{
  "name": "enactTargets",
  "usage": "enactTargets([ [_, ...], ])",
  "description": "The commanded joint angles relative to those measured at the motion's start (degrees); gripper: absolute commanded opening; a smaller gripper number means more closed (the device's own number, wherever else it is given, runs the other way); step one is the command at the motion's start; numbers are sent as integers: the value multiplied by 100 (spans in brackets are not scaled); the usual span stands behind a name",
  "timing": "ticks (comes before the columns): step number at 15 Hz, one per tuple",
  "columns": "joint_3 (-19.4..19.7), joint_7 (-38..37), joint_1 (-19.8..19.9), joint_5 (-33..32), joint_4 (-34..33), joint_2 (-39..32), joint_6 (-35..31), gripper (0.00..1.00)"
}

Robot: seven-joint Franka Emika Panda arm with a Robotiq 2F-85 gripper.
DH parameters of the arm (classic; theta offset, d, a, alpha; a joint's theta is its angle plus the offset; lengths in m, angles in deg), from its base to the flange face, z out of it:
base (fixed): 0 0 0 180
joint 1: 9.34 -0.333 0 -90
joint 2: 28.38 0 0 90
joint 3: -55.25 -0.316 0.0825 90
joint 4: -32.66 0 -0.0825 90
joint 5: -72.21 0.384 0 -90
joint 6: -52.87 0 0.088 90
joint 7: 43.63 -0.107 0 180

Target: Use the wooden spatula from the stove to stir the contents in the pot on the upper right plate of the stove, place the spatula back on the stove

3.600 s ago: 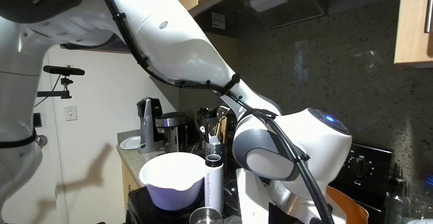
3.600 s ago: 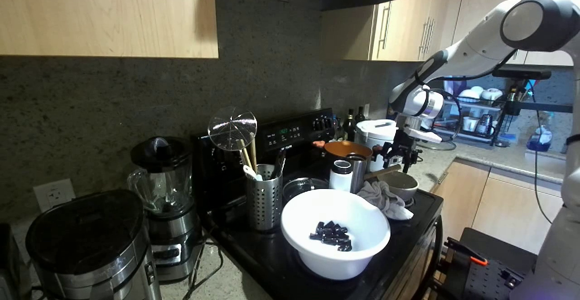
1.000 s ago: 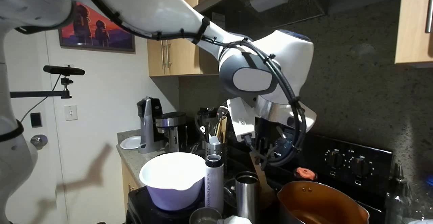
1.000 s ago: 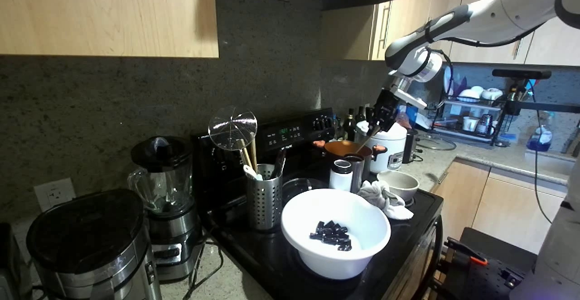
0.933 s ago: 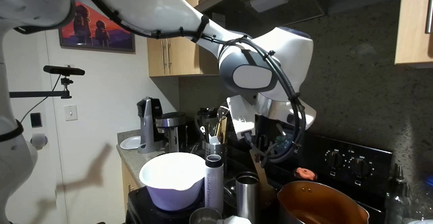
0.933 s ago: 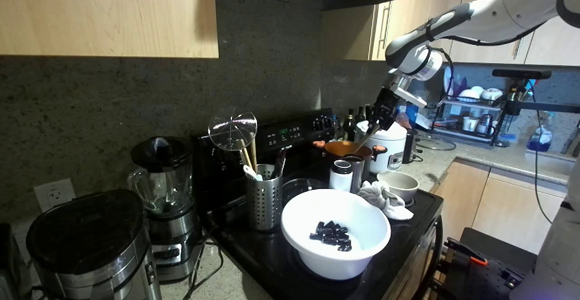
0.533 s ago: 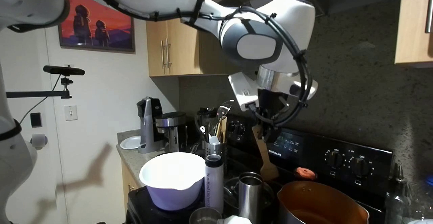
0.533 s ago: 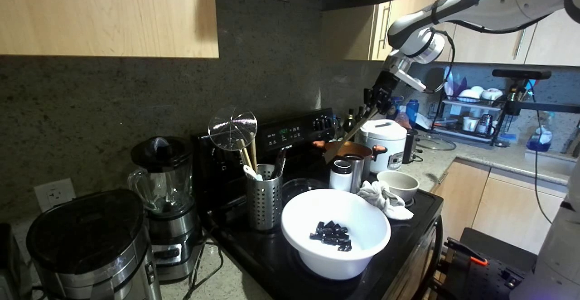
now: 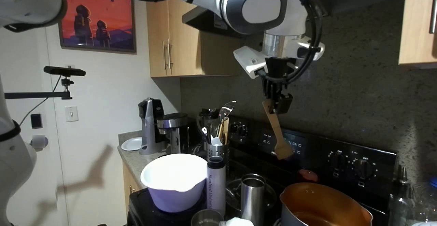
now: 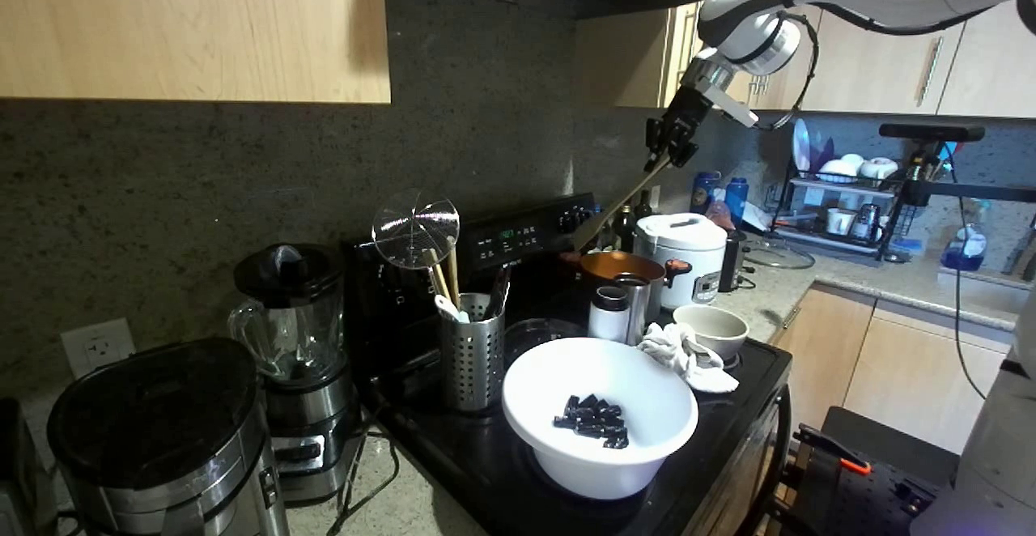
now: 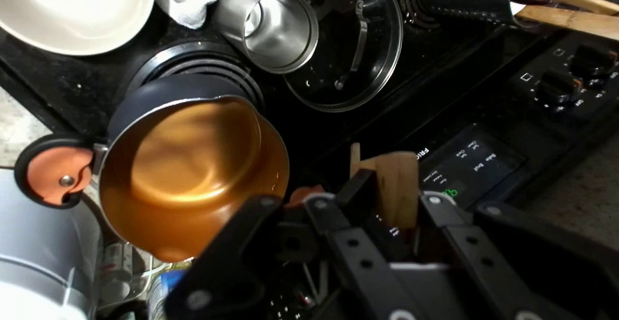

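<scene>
Your gripper (image 10: 667,157) pinches the wooden spatula (image 9: 282,146) near the end of its handle; it hangs tilted, blade lowest, above the stove (image 10: 486,448) and apart from the pot (image 11: 188,175). From the wrist view you see down to the pot's copper-coloured bottom. Only an exterior view shows you the black pieces (image 10: 595,421) lying in the white basin (image 10: 595,478). In both exterior views, the perforated holder (image 10: 473,366) carries several utensils (image 10: 438,277).
</scene>
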Motion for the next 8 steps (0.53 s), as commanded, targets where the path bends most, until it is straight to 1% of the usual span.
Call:
enactTargets([
  [1,16,-248,-13,-542,-330,-47,-15,4],
  [4,44,-346,14,-1140,-473,-119,-117,4],
  [6,77,-426,33,-1456,-420,-189,-291,4],
  [8,112,-483,48,-1622,-279,-270,-504,4],
])
